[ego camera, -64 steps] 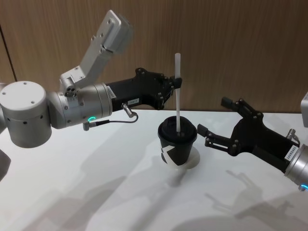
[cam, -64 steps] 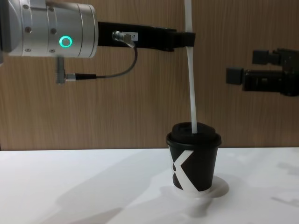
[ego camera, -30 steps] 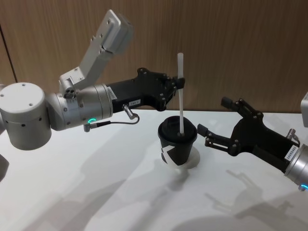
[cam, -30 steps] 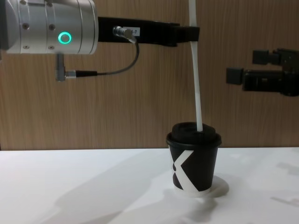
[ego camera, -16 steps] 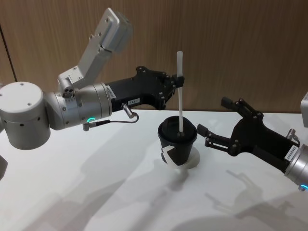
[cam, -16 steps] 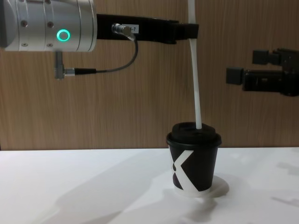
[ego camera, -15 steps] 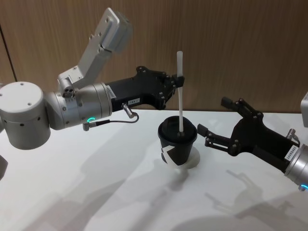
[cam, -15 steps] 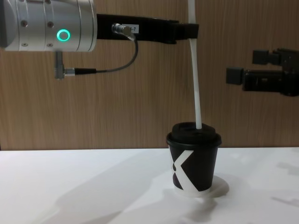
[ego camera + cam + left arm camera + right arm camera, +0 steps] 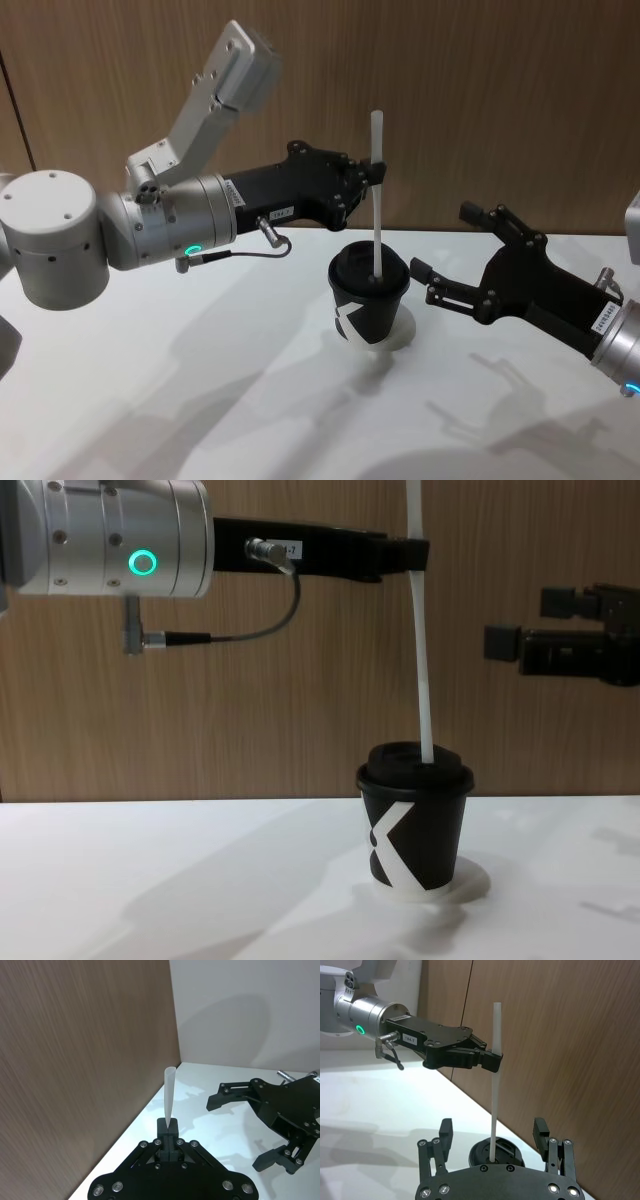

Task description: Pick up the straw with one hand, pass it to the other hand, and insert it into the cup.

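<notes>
The black cup point(image 9: 368, 303) with a white angular mark stands on the white table, domed lid on. The white straw point(image 9: 377, 200) stands nearly upright with its lower end at the lid's top; I cannot tell how far it goes in. My left gripper point(image 9: 376, 172) is shut on the straw's upper part, high above the cup. In the chest view the straw point(image 9: 421, 650) leans slightly from the left gripper point(image 9: 412, 555) down to the cup point(image 9: 415, 830). My right gripper point(image 9: 445, 252) hangs open just right of the cup, nothing between its fingers.
A brown wood-grain wall point(image 9: 500, 100) rises close behind the cup. A white round disc point(image 9: 472, 882) lies under the cup. A grey cable point(image 9: 240, 630) loops under the left wrist. White table point(image 9: 250, 400) stretches in front and to the left.
The left gripper has shifted slightly to the right with the whole straw, keeping about the same lean over the lid. The right arm has not moved.
</notes>
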